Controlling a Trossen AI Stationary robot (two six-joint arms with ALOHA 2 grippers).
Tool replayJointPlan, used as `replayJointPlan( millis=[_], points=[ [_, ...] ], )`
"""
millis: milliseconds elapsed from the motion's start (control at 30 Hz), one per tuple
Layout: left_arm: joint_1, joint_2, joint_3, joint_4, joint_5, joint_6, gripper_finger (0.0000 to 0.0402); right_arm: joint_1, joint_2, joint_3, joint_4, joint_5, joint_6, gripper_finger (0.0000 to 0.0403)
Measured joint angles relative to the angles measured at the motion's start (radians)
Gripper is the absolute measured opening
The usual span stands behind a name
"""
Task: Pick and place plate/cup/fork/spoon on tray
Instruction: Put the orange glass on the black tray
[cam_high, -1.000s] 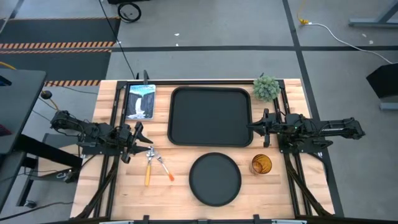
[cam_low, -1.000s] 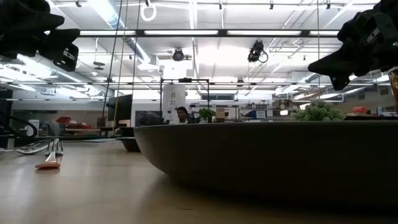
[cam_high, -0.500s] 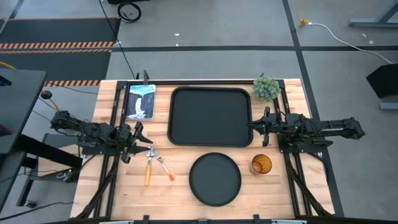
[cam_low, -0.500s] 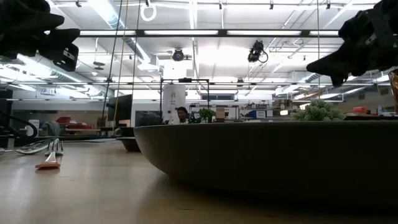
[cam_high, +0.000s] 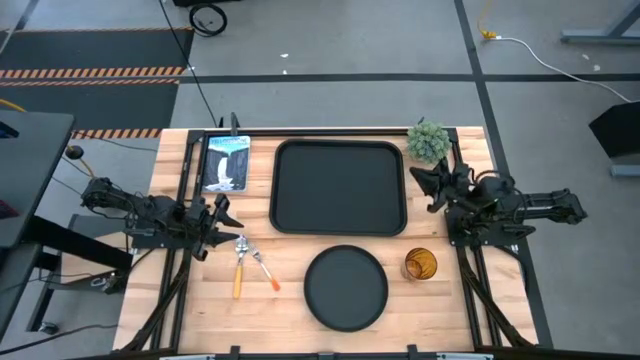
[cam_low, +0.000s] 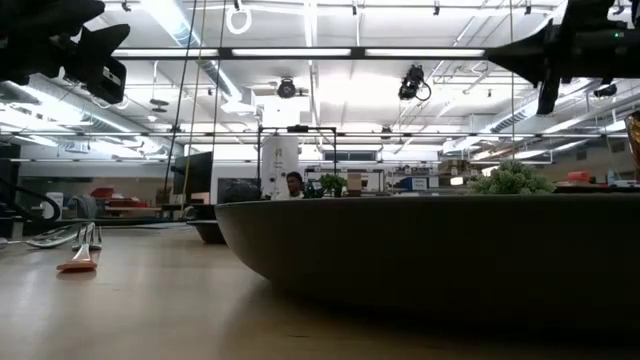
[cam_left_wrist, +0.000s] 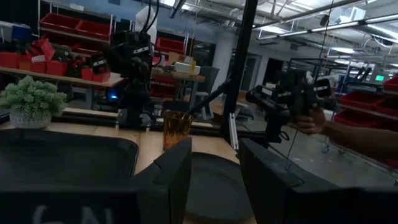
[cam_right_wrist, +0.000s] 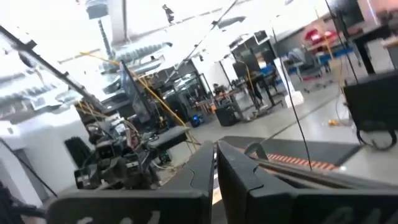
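The black tray lies at the table's middle and far side. The round black plate lies on the wood in front of it. The amber cup stands upright to the plate's right. The spoon and the fork lie flat to the plate's left. My left gripper is open and empty, just beyond the cutlery and left of the tray. My right gripper is shut and empty, raised off the tray's right edge, near the plant.
A small green plant stands at the tray's far right corner. A framed picture lies left of the tray. A person's arm and hand show beyond the table in the left wrist view.
My right gripper has risen and tipped upward, swinging from the tray's right edge toward the table's far edge and the plant. My left gripper has risen slightly. The plate, cup, fork and spoon have stayed where they were.
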Motion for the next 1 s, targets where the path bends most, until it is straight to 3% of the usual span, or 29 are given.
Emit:
replayJointPlan(
  millis=[200,433,733,1000],
  points=[
    [0.001,0.0,0.0,0.01,-0.002,-0.026,0.0142,0.0,0.0,0.0,0.02,-0.021,-0.041,0.0025],
    [0.002,0.0,0.0,0.02,-0.019,-0.014,0.0142,-0.001,0.073,0.016,-0.02,-0.186,0.056,0.0024],
    [0.002,0.0,0.0,0.016,-0.019,0.0,0.0142,0.036,0.28,0.218,-0.389,-0.269,0.07,0.001],
    [0.002,0.0,0.0,0.014,-0.019,0.0,0.0142,0.11,0.467,0.461,-0.845,-0.263,0.115,0.0009]
  ],
)
